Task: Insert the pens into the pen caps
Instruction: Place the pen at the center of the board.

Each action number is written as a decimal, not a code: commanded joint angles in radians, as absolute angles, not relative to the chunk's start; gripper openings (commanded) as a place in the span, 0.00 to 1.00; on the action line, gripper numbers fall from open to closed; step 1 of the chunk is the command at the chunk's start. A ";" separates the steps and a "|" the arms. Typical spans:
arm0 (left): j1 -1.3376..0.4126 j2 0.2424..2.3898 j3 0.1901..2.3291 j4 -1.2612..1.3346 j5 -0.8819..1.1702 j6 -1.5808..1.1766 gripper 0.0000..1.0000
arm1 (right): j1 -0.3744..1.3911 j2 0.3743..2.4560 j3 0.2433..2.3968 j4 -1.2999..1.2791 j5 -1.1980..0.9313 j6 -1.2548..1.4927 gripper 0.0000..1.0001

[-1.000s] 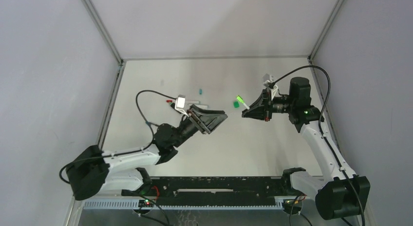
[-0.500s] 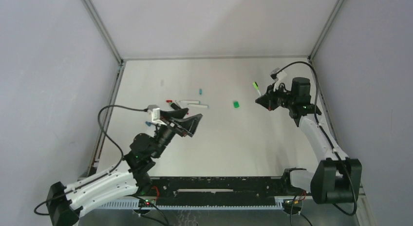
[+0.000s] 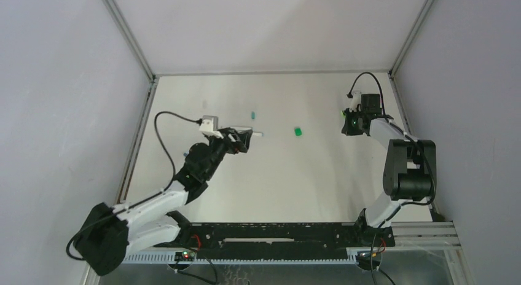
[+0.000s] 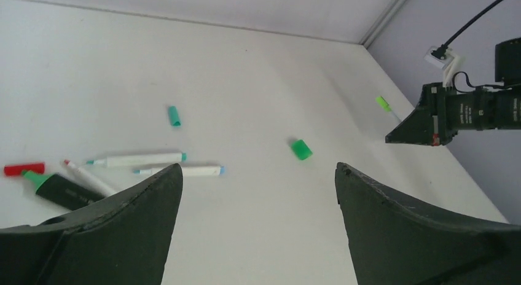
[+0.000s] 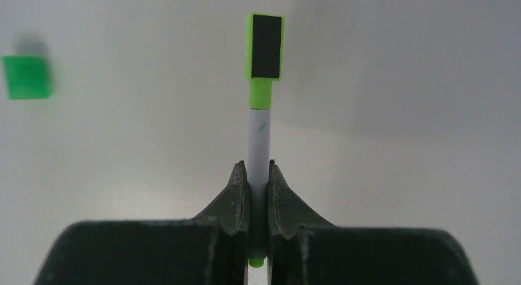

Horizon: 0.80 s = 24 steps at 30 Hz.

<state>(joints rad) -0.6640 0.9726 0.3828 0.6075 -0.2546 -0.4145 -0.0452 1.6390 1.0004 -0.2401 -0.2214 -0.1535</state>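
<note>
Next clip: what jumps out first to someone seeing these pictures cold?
The right gripper, at the far right of the table, is shut on a white pen with a bright green end, seen head-on in its wrist view. A loose green cap lies alone mid-table. The left gripper hangs wide open near a cluster of pens on the left side.

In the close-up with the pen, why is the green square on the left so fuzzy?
Right wrist view: the white pen with a green end, pinched in the right claw, is sharp; the chunky bright green plastic cap beyond is out of focus, softly shadowed. Left wrist view: that cap looks crisper. Top view: a mere speck.
</note>
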 commanded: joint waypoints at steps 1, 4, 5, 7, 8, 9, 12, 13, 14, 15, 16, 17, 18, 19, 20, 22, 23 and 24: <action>-0.635 1.111 0.575 0.746 -0.150 -0.329 0.95 | -0.065 1.677 1.066 -0.303 -0.161 -0.142 0.06; -0.618 1.201 0.671 0.766 -0.140 -0.319 0.94 | -0.086 1.691 1.075 -0.317 -0.162 -0.139 0.12; -0.608 1.226 0.705 0.777 -0.130 -0.317 0.94 | -0.095 1.696 1.081 -0.327 -0.172 -0.137 0.13; -0.594 1.288 0.771 0.810 -0.089 -0.315 0.95 | -0.112 1.711 1.091 -0.343 -0.184 -0.136 0.14; -0.587 1.305 0.802 0.830 -0.075 -0.314 0.95 | -0.120 1.716 1.094 -0.345 -0.186 -0.136 0.15; -0.581 1.333 0.822 0.845 -0.055 -0.316 0.94 | -0.129 1.724 1.097 -0.351 -0.191 -0.135 0.16; -0.563 1.421 0.948 0.872 0.015 -0.327 0.94 | -0.145 1.744 1.111 -0.374 -0.201 -0.137 0.18; -0.556 1.456 0.992 0.873 0.046 -0.336 0.92 | -0.148 1.750 1.112 -0.377 -0.204 -0.138 0.19; -0.550 1.472 1.032 0.875 0.062 -0.348 0.92 | -0.150 1.757 1.114 -0.382 -0.206 -0.138 0.20; -0.543 1.500 1.074 0.878 0.081 -0.358 0.90 | -0.151 1.761 1.117 -0.387 -0.208 -0.141 0.21; -0.538 1.521 1.118 0.880 0.106 -0.366 0.89 | -0.153 1.767 1.123 -0.396 -0.209 -0.142 0.22; -0.536 1.542 1.160 0.882 0.132 -0.375 0.88 | -0.155 1.774 1.127 -0.403 -0.209 -0.144 0.22; -0.535 1.562 1.206 0.881 0.162 -0.378 0.87 | -0.156 1.780 1.131 -0.409 -0.211 -0.144 0.23; -0.534 1.581 1.246 0.879 0.199 -0.384 0.86 | -0.158 1.784 1.134 -0.412 -0.214 -0.146 0.23; -0.533 1.595 1.281 0.874 0.235 -0.387 0.85 | -0.159 1.787 1.135 -0.417 -0.216 -0.148 0.24; -0.533 1.612 1.325 0.853 0.318 -0.390 0.84 | -0.164 1.791 1.138 -0.425 -0.222 -0.151 0.25; -0.534 1.611 1.326 0.840 0.354 -0.386 0.83 | -0.167 1.792 1.141 -0.431 -0.228 -0.153 0.26; -0.534 1.606 1.311 0.832 0.385 -0.378 0.83 | -0.171 1.791 1.145 -0.437 -0.236 -0.155 0.27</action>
<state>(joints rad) -0.5346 1.6131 1.2453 0.8257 0.1913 -0.3756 -0.1577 1.7905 1.0966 -0.4023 -0.2070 -0.1509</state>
